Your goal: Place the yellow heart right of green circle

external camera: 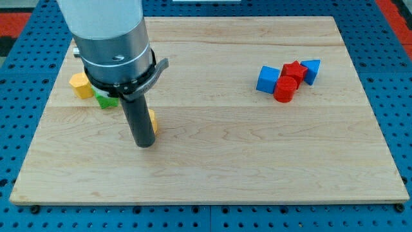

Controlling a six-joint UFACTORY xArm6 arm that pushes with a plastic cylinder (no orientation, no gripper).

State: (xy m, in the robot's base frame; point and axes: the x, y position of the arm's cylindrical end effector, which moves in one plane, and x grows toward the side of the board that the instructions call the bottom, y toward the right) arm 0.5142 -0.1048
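Now our end effector, a bare rod grasping nothing, rests its tip [144, 144] against a yellow block [152, 122], probably the heart, on the tabletop [257, 161] left of centre. We should nudge gently, staying centred behind it; the green block [107, 101] hides partly under our arm.

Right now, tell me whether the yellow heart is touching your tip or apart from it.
Touching, as far as shows: the yellow heart peeks out at the view's right of my rod, just above my tip, no gap visible.
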